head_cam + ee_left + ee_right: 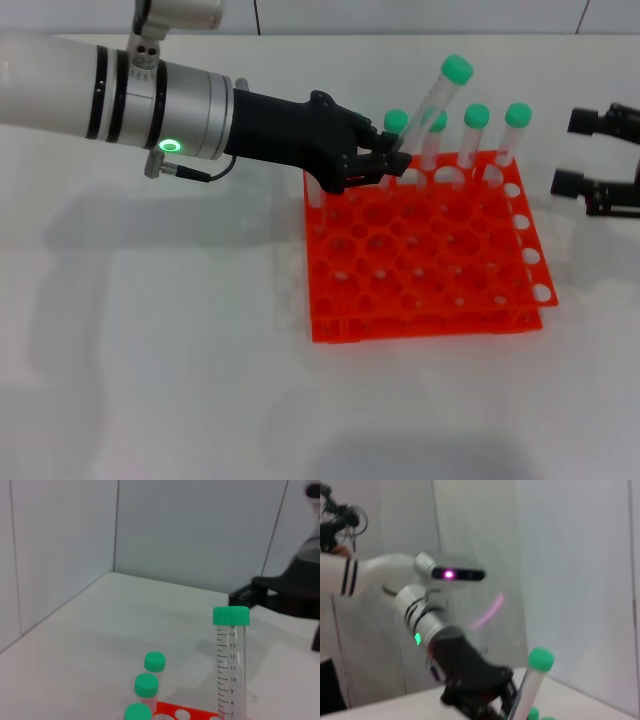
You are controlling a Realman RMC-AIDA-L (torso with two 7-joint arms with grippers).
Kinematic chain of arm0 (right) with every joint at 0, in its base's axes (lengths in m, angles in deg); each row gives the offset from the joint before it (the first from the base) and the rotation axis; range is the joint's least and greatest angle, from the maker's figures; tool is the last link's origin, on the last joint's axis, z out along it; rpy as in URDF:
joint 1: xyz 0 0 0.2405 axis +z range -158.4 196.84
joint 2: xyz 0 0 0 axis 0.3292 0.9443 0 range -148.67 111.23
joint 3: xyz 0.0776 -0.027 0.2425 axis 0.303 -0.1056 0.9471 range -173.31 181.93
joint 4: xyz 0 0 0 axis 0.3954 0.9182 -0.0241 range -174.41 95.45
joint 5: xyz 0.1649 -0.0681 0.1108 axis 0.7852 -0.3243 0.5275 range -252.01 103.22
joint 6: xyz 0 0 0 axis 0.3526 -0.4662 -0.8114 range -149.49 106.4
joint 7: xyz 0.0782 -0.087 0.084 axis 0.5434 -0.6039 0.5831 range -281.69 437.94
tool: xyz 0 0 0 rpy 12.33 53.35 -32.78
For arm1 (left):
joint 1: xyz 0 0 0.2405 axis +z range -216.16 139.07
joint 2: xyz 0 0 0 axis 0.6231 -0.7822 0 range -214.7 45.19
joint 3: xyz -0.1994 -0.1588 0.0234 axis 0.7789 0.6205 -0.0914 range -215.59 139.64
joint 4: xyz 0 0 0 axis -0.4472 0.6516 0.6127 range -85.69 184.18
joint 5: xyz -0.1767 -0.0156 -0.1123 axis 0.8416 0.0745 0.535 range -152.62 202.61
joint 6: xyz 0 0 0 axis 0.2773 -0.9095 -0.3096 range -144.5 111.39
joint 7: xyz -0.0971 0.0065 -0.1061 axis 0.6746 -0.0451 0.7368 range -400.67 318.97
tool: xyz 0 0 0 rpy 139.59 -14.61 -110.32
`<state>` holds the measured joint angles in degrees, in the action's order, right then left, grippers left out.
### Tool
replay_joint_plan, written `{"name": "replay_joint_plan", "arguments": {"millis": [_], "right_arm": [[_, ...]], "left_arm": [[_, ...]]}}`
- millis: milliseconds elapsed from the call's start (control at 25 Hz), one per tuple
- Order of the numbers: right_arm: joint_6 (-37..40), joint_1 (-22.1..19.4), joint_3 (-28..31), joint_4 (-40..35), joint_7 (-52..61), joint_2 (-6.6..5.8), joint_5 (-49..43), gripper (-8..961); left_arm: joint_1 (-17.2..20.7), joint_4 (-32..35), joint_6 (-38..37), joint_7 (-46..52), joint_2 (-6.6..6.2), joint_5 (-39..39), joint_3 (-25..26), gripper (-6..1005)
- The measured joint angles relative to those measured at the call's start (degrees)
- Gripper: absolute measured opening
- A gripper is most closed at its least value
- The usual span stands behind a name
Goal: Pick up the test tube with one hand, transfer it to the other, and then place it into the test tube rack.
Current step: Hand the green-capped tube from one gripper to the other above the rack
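My left gripper point(388, 160) is shut on the lower part of a clear test tube point(437, 98) with a green cap. It holds the tube tilted, cap up and to the right, over the back row of the orange-red rack point(425, 325). The tube also shows in the left wrist view point(231, 665) and in the right wrist view point(532, 682), where my left gripper point(477, 687) holds it. My right gripper point(578, 150) hangs open and empty to the right of the rack, apart from the tube.
Several other green-capped tubes point(476, 135) stand upright in the rack's back row; three caps show in the left wrist view point(146, 685). The rack's front rows are unfilled holes. White table point(150, 350) lies around it, with a wall behind.
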<state>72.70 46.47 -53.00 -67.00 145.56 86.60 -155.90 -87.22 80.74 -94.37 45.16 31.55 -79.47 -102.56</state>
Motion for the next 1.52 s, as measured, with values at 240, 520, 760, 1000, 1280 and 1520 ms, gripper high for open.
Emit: {"name": "replay_joint_plan", "arguments": {"millis": [240, 520, 760, 1000, 1280, 1520], "right_arm": [[1.20, 0.58, 6.17, 0.41, 5.04, 2.61, 0.07, 873], [-0.25, 1.10, 10.90, 1.40, 5.74, 9.02, 0.16, 872], [-0.53, 4.14, 10.67, 10.15, -0.63, 10.19, 2.08, 872], [0.57, 6.00, 10.22, 15.59, -6.82, 10.81, 3.12, 872], [1.56, 7.43, 10.49, 19.51, -11.06, 10.86, 3.75, 873], [1.33, 8.16, 10.90, 21.45, -13.98, 10.88, 4.59, 873]], "left_arm": [[-0.20, 0.10, -0.25, 0.14, 0.63, -1.36, 0.00, 239], [0.06, 0.20, -0.16, -0.26, 1.20, -1.61, 0.05, 244], [0.23, 0.52, -0.09, -0.26, 1.51, -1.64, 0.08, 248], [0.29, 0.71, 0.03, -0.26, 1.68, -1.62, 0.09, 252], [0.12, 0.86, 0.04, -0.38, 1.90, -1.49, 0.15, 257], [0.07, 0.86, 0.04, -0.45, 2.13, -1.46, 0.08, 261]]}}
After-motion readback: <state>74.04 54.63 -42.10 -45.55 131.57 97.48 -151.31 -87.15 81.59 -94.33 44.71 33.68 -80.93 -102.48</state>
